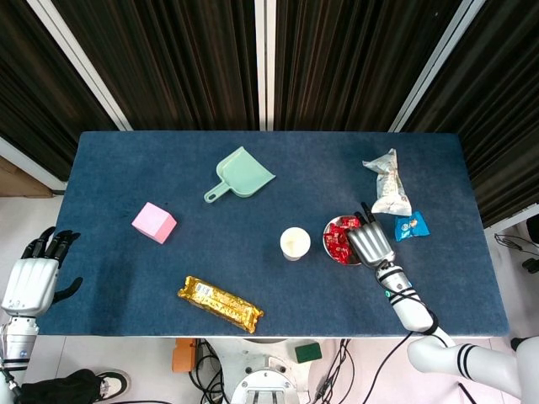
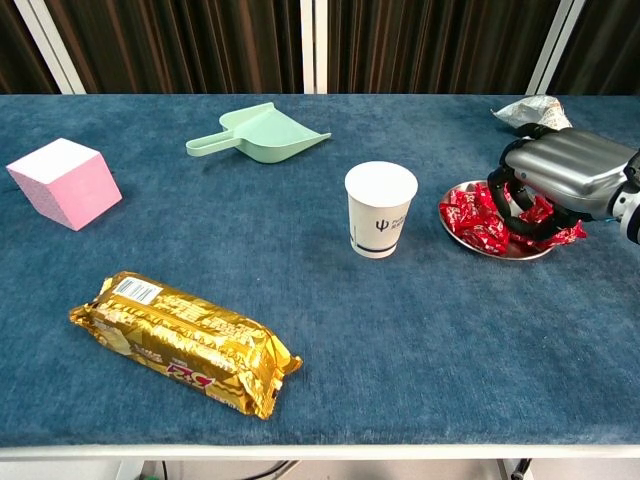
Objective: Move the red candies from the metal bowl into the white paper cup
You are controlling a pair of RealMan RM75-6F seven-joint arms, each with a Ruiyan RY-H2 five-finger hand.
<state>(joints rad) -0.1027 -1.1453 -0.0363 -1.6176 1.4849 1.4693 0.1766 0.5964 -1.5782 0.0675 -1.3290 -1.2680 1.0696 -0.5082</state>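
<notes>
Blue felt-covered table (image 2: 420, 340) before dark curtains. Far left of the white paper cup (image 2: 380, 208), the left hand (image 1: 30, 281) idles, empty, fingers spread. Just right of the cup, the right hand (image 2: 553, 182) curls around red candies (image 2: 478, 217) in the shallow metal bowl (image 2: 470, 240); a loose grasp could spill them short of the cup.

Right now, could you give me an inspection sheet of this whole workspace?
Surface: blue table.
Job's things: red candies in metal bowl; white paper cup upright beside it.
Clutter: green dustpan, pink cube, gold snack pack, white packet, blue packet.
Hands: right hand curled over the candies; left hand off the table, holding nothing.
Cables: black cables below the table edge.
Surroundings: dark curtains.
</notes>
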